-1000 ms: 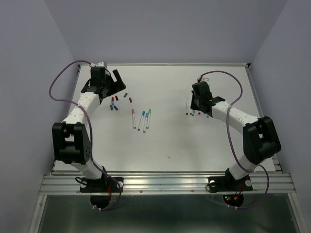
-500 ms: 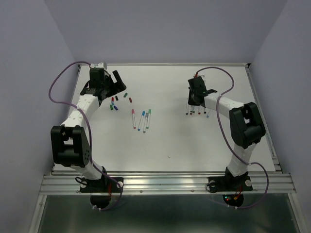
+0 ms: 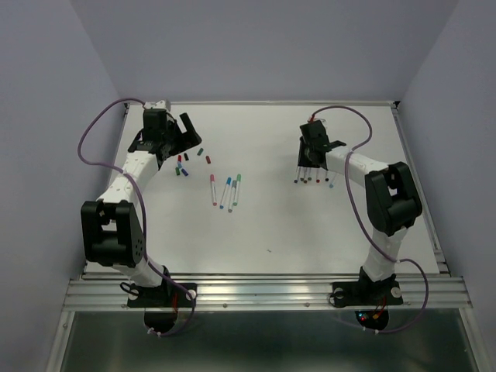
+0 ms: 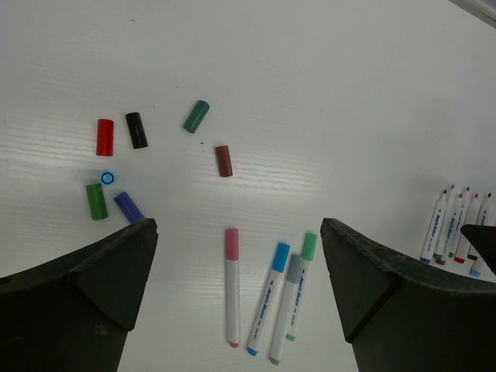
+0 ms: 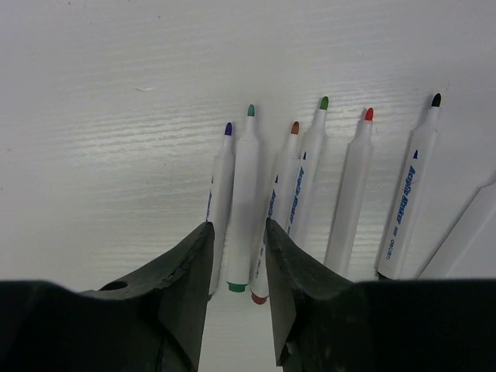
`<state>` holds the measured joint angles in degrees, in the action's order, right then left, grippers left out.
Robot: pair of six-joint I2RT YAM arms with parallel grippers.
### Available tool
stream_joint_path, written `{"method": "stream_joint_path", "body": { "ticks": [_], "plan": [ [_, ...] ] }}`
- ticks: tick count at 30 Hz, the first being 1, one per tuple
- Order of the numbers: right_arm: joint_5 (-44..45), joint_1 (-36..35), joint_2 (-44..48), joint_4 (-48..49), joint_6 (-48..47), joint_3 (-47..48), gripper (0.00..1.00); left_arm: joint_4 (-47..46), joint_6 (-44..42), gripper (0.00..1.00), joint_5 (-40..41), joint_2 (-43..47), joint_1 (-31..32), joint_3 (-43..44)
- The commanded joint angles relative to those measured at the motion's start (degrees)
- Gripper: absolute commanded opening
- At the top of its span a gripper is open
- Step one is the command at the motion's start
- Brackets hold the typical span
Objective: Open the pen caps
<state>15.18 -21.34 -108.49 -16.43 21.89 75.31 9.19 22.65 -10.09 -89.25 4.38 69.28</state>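
The fingers (image 5: 182,287) of the right gripper (image 5: 239,226) stand only a little apart over the near ends of a row of uncapped pens (image 5: 353,194) on the table (image 3: 271,232). The butt of the teal-tipped pen (image 5: 245,194) and a reddish butt beside it show in the gap, and we see nothing clamped. The fingers (image 4: 85,294) of the left gripper (image 4: 238,225) are spread wide with nothing between them, above the table's far left.

Much is hidden from us. The right fingers cover the near ends of the purple- and green-tipped pens. At the right edge of that wrist view a further barrel is cut off, so we cannot tell its tip colour. From above, the right gripper hides the far ends of the row, and the caps are too small there to tell apart. In the left wrist view the purple cap (image 4: 128,207) lies right at the edge of a finger, and the right gripper partly hides the distant row.

We count seven uncapped pens: purple, teal, brown, green, red and black tips, plus the cut-off one. Seven loose caps (image 4: 136,130) lie scattered at far left: red, black, teal, brown, green, purple, and a blue cap (image 4: 108,177) standing on end. Near them, toward the middle, lie four capped pens (image 4: 267,298): pink, blue, green, and one that looks grey.
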Motion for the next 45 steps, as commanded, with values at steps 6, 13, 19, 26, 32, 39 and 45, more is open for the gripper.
{"method": "stream_joint_path", "body": {
  "ticks": [6,13,19,26,32,39,45],
  "plan": [
    [-9.54,-0.18,6.70,-0.54,-1.50,1.25,1.00,-1.54,-1.21,0.99,0.07,4.17,0.01,-1.34],
    [-5.54,-10.90,6.98,-0.80,2.54,0.45,1.00,-1.81,-1.03,0.99,-0.11,4.18,0.01,-1.42],
    [0.28,-19.25,-1.79,-4.92,5.79,8.97,1.00,-1.81,-1.30,0.99,-0.11,4.52,0.01,-2.04],
    [4.24,-23.74,-9.81,-9.32,6.41,18.55,1.00,-2.34,-2.00,0.99,0.68,5.93,-0.08,-3.18],
    [6.70,-24.89,-13.59,-12.58,6.68,22.68,1.00,-2.51,-2.18,0.99,0.68,5.93,-0.08,-3.62],
    [5.65,-26.03,-16.93,-13.55,6.41,24.53,1.00,-2.77,-2.35,0.99,0.59,5.76,-0.25,-3.71],
    [6.44,-26.03,-18.25,-15.04,6.94,24.89,1.00,-2.77,-2.44,0.99,0.59,5.84,-0.52,-3.88]
  ]
}}
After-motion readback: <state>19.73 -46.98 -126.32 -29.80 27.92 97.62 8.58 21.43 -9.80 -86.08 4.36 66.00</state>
